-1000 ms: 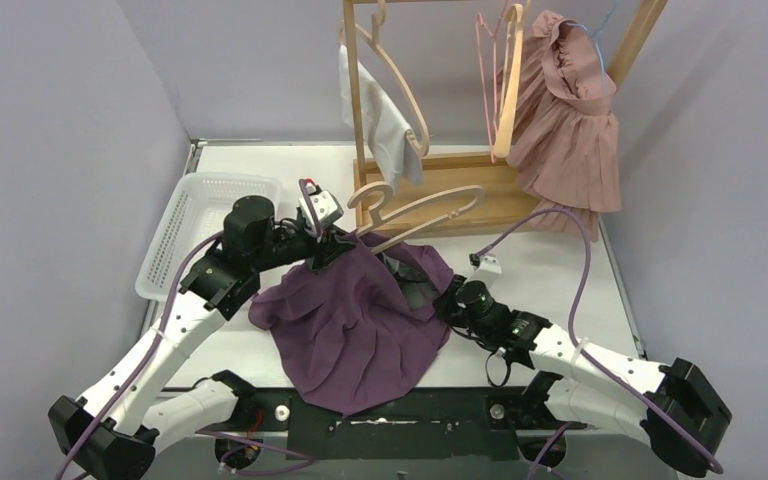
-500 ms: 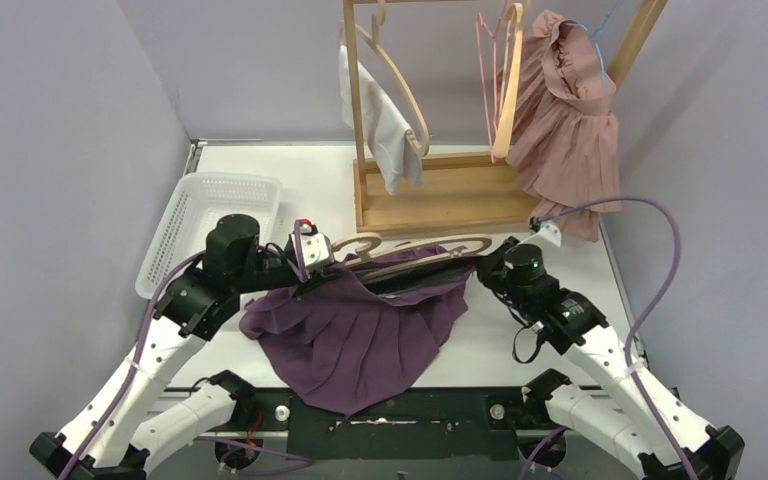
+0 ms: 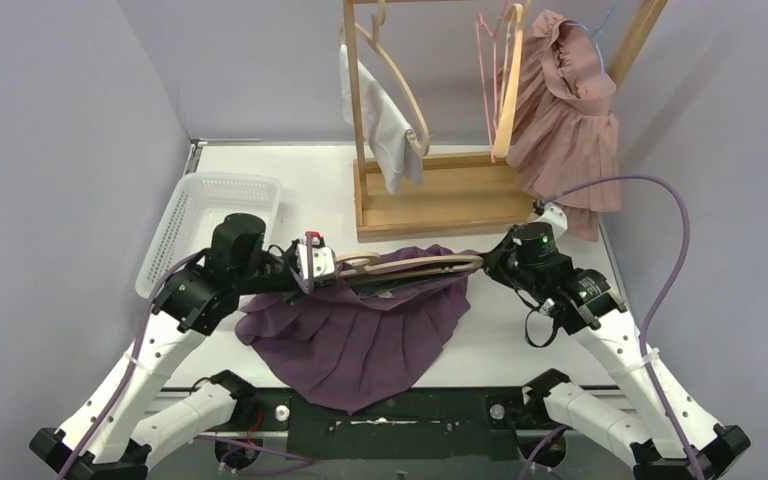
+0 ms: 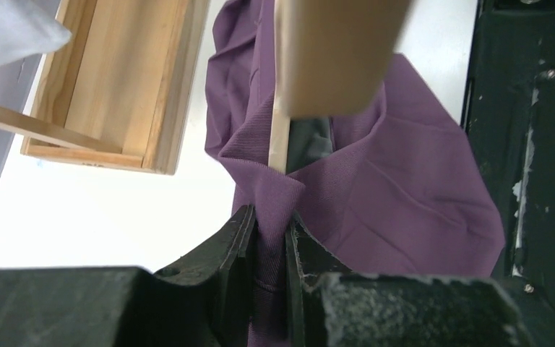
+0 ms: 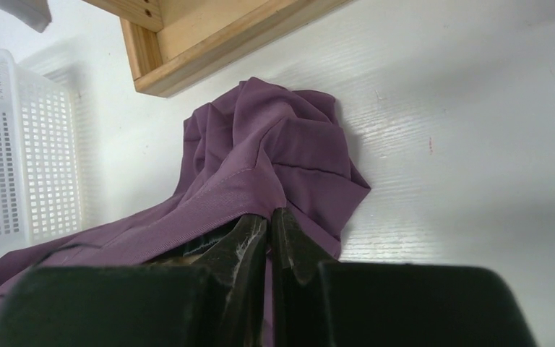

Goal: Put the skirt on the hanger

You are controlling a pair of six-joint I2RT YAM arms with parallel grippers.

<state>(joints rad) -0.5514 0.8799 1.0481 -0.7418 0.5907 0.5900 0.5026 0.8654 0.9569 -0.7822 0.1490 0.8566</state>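
Stretched wider now, the skirt [image 3: 360, 330] spans the hanger [image 3: 420, 264]; only wrist views show left gripper [image 4: 269, 215] and right gripper [image 5: 269, 215] each clenched on its edge.

Bore, on the white table [image 3: 505, 345], a white mesh basket [image 3: 228, 180] along the left edge, a wooden rack base [image 3: 440, 215] toward the far edge, and a purple skirt [image 3: 360, 335] spread by the near edge.

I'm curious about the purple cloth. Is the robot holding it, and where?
The left gripper and right gripper each pinch the purple skirt at opposite ends of its top edge.
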